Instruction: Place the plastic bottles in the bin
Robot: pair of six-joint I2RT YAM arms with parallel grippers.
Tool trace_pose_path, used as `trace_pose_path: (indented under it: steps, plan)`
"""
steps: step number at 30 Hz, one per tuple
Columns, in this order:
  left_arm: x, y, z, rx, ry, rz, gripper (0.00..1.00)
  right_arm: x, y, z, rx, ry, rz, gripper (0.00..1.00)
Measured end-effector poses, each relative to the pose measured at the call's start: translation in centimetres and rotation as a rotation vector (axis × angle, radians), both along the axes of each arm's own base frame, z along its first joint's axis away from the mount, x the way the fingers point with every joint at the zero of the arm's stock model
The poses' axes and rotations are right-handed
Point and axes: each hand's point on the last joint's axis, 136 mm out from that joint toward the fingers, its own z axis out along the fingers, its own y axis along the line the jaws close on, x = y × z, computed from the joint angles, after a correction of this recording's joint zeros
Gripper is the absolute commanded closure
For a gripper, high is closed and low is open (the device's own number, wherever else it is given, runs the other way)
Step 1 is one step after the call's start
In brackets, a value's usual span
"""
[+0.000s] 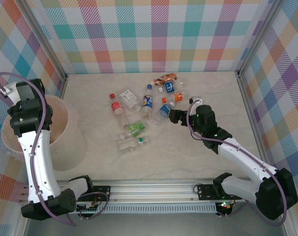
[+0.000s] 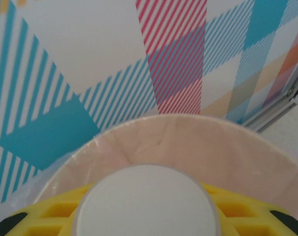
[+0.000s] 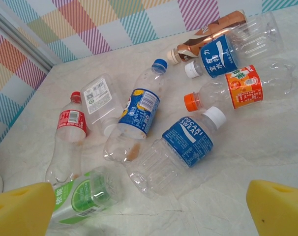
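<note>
pastel plaid walls (image 1: pixel 159 34), marbled tabletop (image 1: pixel 208 93)

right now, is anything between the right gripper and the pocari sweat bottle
Nothing visible. The right gripper is open, and the Pocari Sweat bottle lies straight ahead of it with only bare table between. The blue-capped bottle lies close beside its base, which may crowd one finger.

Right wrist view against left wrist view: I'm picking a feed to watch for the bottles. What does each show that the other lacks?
Right wrist: the plastic bottles lying scattered on the table. Left wrist: the bin, its pale rim close ahead, and a pale round shape in front of it. Both: yellow fingers at the bottom edge and the plaid wall.
</note>
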Motion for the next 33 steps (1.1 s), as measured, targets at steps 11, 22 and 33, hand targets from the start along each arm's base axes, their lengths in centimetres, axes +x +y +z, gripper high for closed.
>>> trace_pose_path:
  steps: [11,22,33]
  plan:
    - [-1.3,3.8,-8.1,-0.114,0.194,0.156,0.35,-0.5,-0.3,0.2,-0.013,0.002,0.005,0.0]
    - [0.5,2.8,-9.8,-0.241,0.132,0.095,0.17,-1.3,-1.0,1.5,0.003,-0.034,-0.01,0.0]
    - [3.6,-2.4,-6.1,-0.313,-0.051,-0.115,0.03,-2.1,-2.5,0.6,0.012,-0.021,-0.069,0.0]
